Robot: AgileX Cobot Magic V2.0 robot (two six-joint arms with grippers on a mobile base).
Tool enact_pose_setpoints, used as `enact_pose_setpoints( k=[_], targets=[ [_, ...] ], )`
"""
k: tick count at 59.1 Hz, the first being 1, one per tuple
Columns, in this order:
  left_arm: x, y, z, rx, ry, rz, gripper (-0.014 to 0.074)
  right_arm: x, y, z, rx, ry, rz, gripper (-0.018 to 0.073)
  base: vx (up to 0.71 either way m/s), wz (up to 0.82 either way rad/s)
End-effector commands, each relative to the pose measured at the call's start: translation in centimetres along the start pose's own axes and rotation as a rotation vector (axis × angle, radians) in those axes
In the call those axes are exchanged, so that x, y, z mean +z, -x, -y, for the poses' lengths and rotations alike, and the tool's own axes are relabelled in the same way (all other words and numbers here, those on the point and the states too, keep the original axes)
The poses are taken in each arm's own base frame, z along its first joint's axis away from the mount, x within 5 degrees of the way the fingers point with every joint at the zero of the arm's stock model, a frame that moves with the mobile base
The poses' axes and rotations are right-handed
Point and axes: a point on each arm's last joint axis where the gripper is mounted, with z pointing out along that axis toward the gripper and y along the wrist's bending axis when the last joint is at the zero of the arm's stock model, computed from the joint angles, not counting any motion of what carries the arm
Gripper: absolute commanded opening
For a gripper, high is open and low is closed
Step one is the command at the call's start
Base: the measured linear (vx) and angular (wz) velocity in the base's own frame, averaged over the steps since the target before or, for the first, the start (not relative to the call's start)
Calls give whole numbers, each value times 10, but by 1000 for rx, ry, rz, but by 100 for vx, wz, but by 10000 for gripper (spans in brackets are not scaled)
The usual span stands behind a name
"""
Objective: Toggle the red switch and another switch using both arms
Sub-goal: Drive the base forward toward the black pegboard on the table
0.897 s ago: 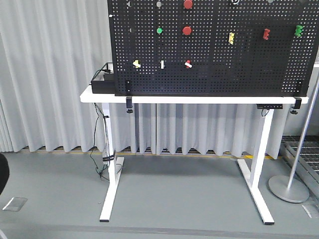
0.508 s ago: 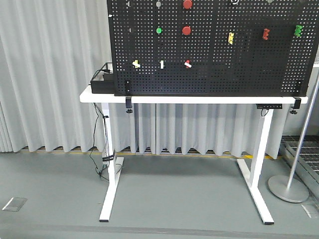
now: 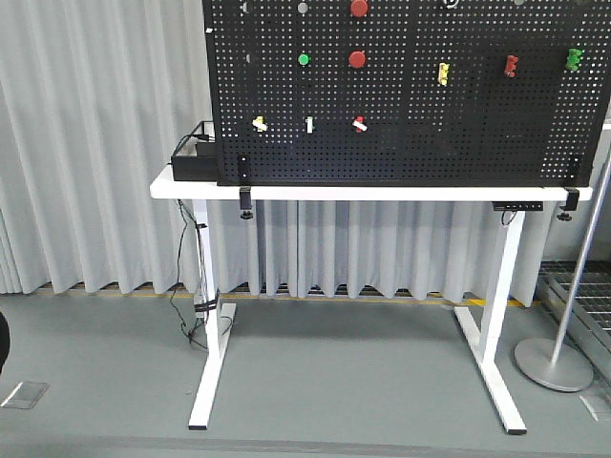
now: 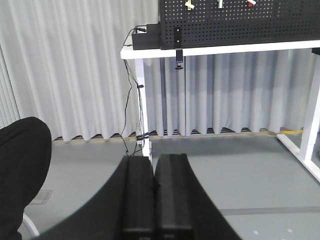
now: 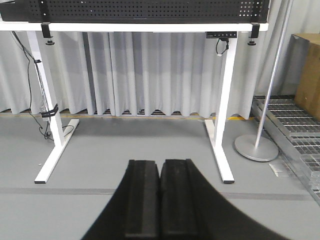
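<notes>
The red switch (image 3: pixel 360 124), small with a white lever tip, sits on the black pegboard (image 3: pixel 401 143) above the white table (image 3: pixel 382 192). The other switch, pale yellow-cream (image 3: pixel 260 123), is mounted to its left, with a slim white upright switch (image 3: pixel 309 124) between them. The left wrist view catches the same row at its top edge, with the cream switch (image 4: pixel 189 4) and the red switch (image 4: pixel 251 2). My left gripper (image 4: pixel 152 158) and right gripper (image 5: pixel 160 162) are both shut on nothing, low over the grey floor and far from the board. Neither shows in the front view.
Round red push buttons (image 3: pixel 357 59), a green button (image 3: pixel 304 59) and yellow, red and green pieces (image 3: pixel 511 65) also hang on the board. A black box (image 3: pixel 194 162) sits at the table's left end. A pole stand (image 3: pixel 552 363) rises at right. A dark rounded shape (image 4: pixel 20 170) fills the left.
The front view has shifted slightly, so the board and table sit a few pixels further left. A dark shape at the lower left edge vanished and then showed again.
</notes>
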Motion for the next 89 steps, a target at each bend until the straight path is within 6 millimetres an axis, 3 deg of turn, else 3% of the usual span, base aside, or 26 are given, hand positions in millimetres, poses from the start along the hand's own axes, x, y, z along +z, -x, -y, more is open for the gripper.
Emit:
enact_pose_setpoints(
  k=[1,89],
  targets=[
    [0,1,0,-3,1,65,2,0,6,0,-9,-8,84,-6,8,1],
    [0,1,0,-3,1,65,2,0,6,0,-9,-8,84,-6,22,-4]
  ],
)
